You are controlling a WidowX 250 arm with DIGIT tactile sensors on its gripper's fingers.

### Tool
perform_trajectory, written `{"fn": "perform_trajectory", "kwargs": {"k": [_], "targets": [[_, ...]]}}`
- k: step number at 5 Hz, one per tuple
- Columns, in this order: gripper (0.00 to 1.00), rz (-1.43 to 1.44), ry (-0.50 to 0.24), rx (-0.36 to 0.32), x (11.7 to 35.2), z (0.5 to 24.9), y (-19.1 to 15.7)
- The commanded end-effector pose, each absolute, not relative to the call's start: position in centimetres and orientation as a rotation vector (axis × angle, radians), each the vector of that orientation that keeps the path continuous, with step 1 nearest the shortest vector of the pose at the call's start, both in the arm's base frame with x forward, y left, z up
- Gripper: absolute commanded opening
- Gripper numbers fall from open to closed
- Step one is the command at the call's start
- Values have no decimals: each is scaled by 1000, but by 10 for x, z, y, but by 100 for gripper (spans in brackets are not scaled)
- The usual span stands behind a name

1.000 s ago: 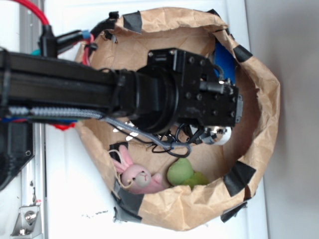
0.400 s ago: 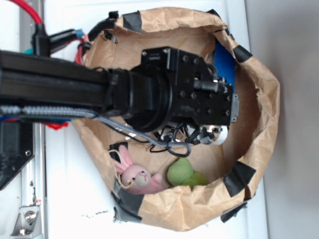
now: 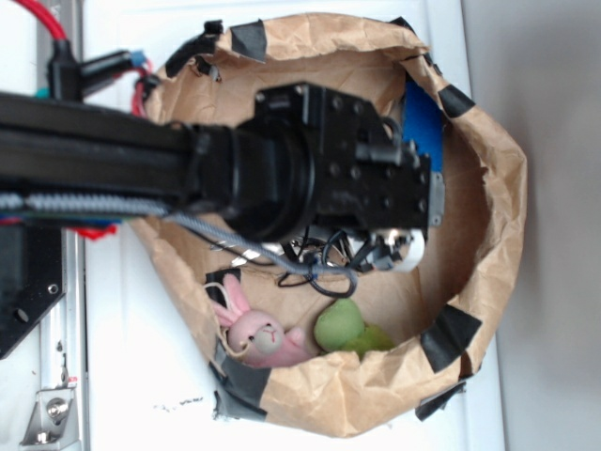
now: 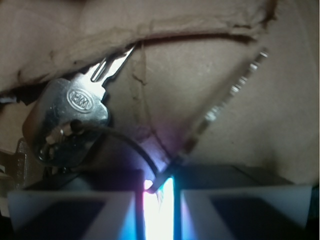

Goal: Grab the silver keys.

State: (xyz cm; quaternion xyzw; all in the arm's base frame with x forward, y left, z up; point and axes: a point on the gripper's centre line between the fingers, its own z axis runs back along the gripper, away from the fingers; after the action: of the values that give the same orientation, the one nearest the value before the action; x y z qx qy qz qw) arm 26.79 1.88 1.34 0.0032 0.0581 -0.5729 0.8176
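In the wrist view the silver keys [image 4: 75, 112] hang just ahead of my gripper [image 4: 159, 185]. One large key has a rounded stamped head, and a thin key [image 4: 225, 100] slants off to the right. Their dark ring runs down into the narrow gap between my fingers [image 4: 75, 210], which are shut on it. Brown paper [image 4: 200, 60] fills the background behind the keys. From the exterior view, my gripper [image 3: 399, 252] is inside the brown paper bag [image 3: 488, 169], and the arm hides the keys.
A blue rectangular block [image 3: 424, 122] leans on the bag's inner wall at the upper right. A pink rabbit toy [image 3: 254, 334] and a green soft toy [image 3: 343, 327] lie at the bag's lower side. Black tape patches [image 3: 451, 334] mark the rim.
The arm and gripper have shifted steadily to the left inside the bag, uncovering more of the blue block. The toys have not moved.
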Motion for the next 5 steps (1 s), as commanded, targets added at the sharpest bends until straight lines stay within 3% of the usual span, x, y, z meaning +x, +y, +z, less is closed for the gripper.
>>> {"fn": "perform_trajectory", "kwargs": {"k": [1, 2, 3, 5], "targets": [[0, -1013, -240, -223, 283, 116, 54], [0, -983, -380, -299, 274, 163, 72], [0, -988, -357, -251, 274, 204, 66], [0, -1019, -258, -131, 269, 187, 40]]}}
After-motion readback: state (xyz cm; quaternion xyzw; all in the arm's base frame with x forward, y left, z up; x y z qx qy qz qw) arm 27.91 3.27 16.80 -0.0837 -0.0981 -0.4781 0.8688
